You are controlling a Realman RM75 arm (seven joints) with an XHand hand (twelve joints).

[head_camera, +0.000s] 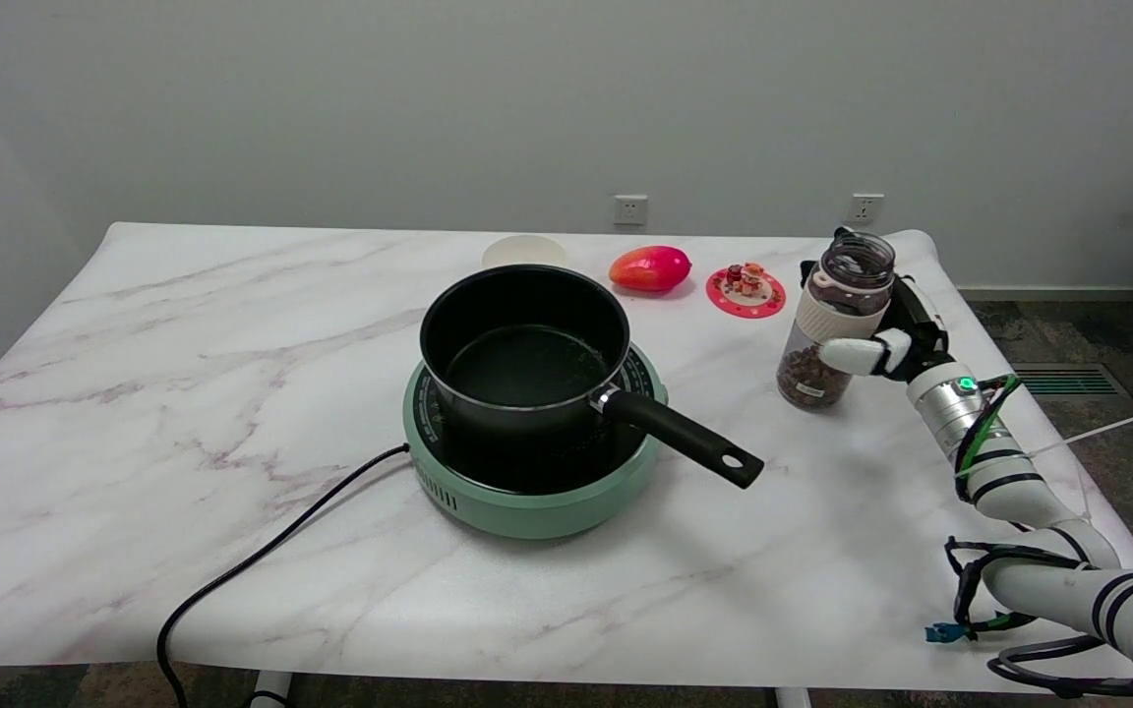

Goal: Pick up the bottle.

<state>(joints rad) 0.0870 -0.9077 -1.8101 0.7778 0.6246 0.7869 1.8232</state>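
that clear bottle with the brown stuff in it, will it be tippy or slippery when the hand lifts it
Probably a bit tippy: the bottle is tall and narrow and already leans in the right hand. The brown contents fill only its lower part, so the weight likely sits low, which helps. The pale band around its middle, where the fingers wrap, may grip better than the clear wall.

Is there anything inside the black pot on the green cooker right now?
No, the black pot on the green cooker shows only its bare dark bottom, with nothing in it.
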